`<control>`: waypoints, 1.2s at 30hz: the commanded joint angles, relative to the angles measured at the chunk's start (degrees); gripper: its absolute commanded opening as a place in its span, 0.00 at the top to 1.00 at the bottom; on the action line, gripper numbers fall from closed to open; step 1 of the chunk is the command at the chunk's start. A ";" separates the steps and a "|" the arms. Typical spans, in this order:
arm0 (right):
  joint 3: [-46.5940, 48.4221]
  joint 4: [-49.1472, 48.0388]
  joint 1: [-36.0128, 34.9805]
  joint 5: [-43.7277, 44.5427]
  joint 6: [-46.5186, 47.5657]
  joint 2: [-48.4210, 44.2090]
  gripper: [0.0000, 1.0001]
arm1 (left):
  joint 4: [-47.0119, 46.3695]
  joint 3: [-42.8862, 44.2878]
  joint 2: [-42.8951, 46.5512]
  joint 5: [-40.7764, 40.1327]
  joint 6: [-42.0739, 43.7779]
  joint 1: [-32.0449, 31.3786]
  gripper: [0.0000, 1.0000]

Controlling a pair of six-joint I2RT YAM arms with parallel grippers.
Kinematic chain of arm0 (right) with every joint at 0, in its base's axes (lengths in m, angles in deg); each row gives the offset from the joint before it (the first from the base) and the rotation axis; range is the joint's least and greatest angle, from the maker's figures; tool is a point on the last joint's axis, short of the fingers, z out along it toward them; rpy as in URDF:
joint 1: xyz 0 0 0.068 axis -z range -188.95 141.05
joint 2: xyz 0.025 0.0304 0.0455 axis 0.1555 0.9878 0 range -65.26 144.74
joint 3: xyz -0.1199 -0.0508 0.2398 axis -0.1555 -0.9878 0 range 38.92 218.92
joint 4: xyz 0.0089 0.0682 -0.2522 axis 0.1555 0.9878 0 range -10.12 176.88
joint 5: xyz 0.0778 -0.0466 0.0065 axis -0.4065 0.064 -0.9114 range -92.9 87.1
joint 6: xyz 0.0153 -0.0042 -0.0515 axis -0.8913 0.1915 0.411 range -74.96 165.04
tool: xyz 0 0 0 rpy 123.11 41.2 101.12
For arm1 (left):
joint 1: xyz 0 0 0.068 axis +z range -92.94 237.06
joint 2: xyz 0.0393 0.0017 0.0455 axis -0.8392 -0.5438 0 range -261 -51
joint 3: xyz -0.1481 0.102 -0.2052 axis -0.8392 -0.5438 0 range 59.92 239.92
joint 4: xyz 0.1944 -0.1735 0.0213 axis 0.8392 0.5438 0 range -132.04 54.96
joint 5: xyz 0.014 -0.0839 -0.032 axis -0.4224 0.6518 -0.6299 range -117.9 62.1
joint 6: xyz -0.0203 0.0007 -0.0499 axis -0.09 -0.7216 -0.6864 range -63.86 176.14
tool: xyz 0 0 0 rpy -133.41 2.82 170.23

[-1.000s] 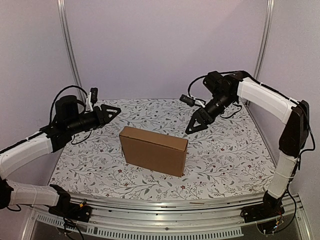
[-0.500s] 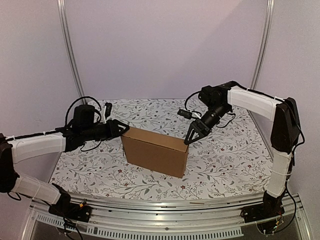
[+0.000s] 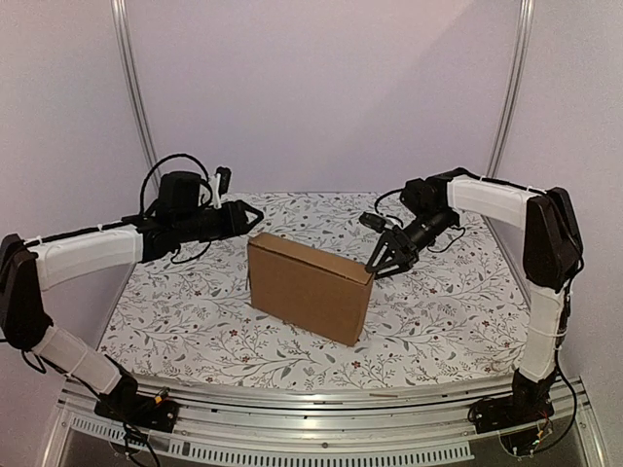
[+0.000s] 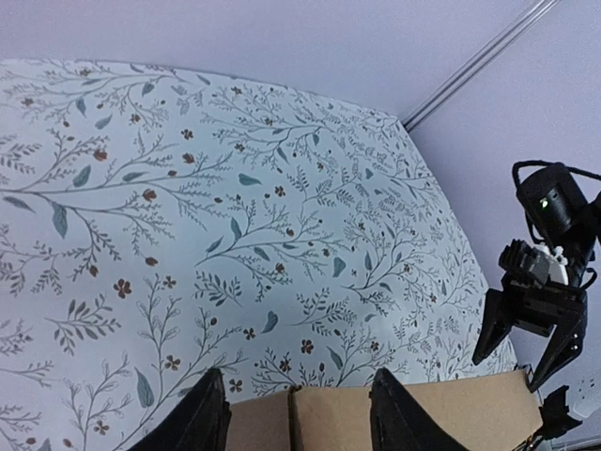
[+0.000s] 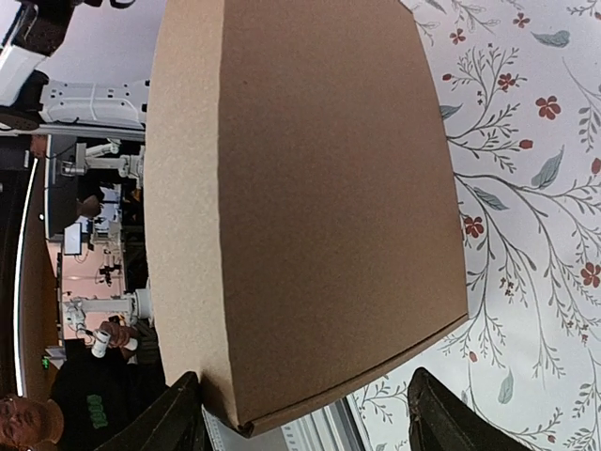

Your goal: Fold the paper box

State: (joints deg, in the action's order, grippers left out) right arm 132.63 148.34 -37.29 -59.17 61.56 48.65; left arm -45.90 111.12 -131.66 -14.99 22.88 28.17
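Note:
The paper box (image 3: pixel 310 289) is a closed brown cardboard mailer standing on its long edge mid-table. My left gripper (image 3: pixel 248 216) is open at the box's top left corner. In the left wrist view its fingers (image 4: pixel 202 418) straddle the top edge of the box (image 4: pixel 329 423), and the gripper (image 4: pixel 297 376) grips nothing. My right gripper (image 3: pixel 383 263) is open at the top right corner. In the right wrist view the box (image 5: pixel 310 188) fills about half the frame, and the gripper (image 5: pixel 305 395) has its jaws spread wide on either side of the box's end.
The table has a floral cloth (image 3: pixel 438 311). Pale walls and metal posts (image 3: pixel 133 97) close in the back and sides. A metal rail (image 3: pixel 321 399) runs along the near edge. The right gripper also shows in the left wrist view (image 4: pixel 531 324).
My left gripper has moved right to the box's top left corner. My right gripper has come down to its top right corner. The box now stands slightly taller and further right.

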 commanded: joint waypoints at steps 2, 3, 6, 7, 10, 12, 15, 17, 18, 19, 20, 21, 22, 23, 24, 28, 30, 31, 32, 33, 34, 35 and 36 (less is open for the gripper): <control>-1.43 -1.65 10.29 7.69 -1.01 9.36 0.30 | 6.77 13.11 0.10 -5.06 6.10 -0.80 0.46; -1.16 -1.79 11.95 7.44 -1.38 10.12 0.31 | 7.24 14.31 0.44 -5.50 6.56 -0.89 0.45; -0.27 -1.60 16.62 5.21 -2.08 12.07 0.32 | 9.03 15.08 1.77 -5.76 7.06 -1.45 0.45; -0.08 -1.43 17.90 4.64 -2.03 11.58 0.32 | 9.07 14.30 2.39 -5.83 7.14 -1.84 0.45; -0.38 -1.40 20.03 7.29 -0.13 6.71 0.31 | 9.18 10.38 4.61 -7.07 7.43 -3.36 0.45; -1.65 -2.18 20.17 12.85 2.07 2.63 0.30 | 9.55 6.80 6.73 -8.87 8.20 -4.63 0.45; -7.87 -10.26 20.17 19.63 4.36 -7.51 0.23 | 11.09 0.95 9.68 -14.87 11.04 -6.67 0.45; -12.18 -16.98 20.16 23.88 4.82 -14.87 0.03 | 12.57 -1.91 11.35 -18.64 11.86 -7.24 0.45; -14.35 -21.58 20.14 26.79 3.89 -17.69 0.02 | 13.65 -2.91 12.05 -20.52 11.87 -7.32 0.45; -17.24 -25.58 20.14 29.46 2.63 -21.34 0.01 | 14.56 -3.66 12.56 -22.11 11.99 -7.40 0.43; -18.76 -28.66 20.20 31.88 1.14 -23.73 0.01 | 15.81 -3.79 12.77 -23.96 12.21 -7.41 0.41; -19.79 -31.29 20.23 34.05 0.24 -27.07 0.01 | 17.80 -3.36 12.72 -25.82 12.35 -7.41 0.38; -20.56 -33.59 20.13 36.79 -0.44 -29.33 0.01 | 19.75 -2.43 12.47 -27.65 12.43 -7.34 0.23; -21.33 -36.07 20.17 40.14 -1.81 -30.93 0.01 | 21.49 -1.40 12.15 -29.28 12.60 -7.29 0.05; -21.50 -37.11 20.20 40.66 -2.75 -33.26 0.01 | 23.06 -0.05 11.69 -30.73 12.79 -7.24 0.01; -25.00 -44.55 20.18 41.27 -2.58 -40.64 0.01 | 28.14 6.43 9.98 -31.76 13.68 -7.10 0.00; -25.88 -47.99 20.18 45.39 -8.93 -42.78 0.01 | 29.02 9.45 9.21 -31.73 16.53 -7.06 0.00; -25.23 -47.50 20.21 46.89 -10.53 -42.63 0.01 | 29.15 10.65 8.94 -32.48 18.43 -7.06 0.00; -24.68 -46.98 20.27 48.34 -12.40 -42.32 0.01 | 28.71 11.49 8.68 -33.30 20.26 -7.06 0.00; -24.42 -46.48 20.18 49.04 -13.18 -42.00 0.01 | 27.80 11.84 8.47 -34.76 22.25 -7.06 0.01; -24.67 -46.38 20.13 48.95 -13.29 -41.88 0.01 | 26.54 11.72 8.39 -36.01 23.98 -7.06 0.00; -25.33 -46.66 20.21 48.83 -12.74 -42.25 0.01 | 25.08 10.82 8.31 -37.11 26.27 -7.06 0.00; -26.25 -47.27 20.13 48.32 -12.59 -42.67 0.01 | 23.31 9.68 8.45 -37.84 27.86 -7.00 0.00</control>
State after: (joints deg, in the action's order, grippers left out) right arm 108.06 104.10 -17.13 -14.73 52.77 6.36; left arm -20.55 122.22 -122.29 -47.56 41.77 21.22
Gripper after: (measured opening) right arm 0.988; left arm 0.995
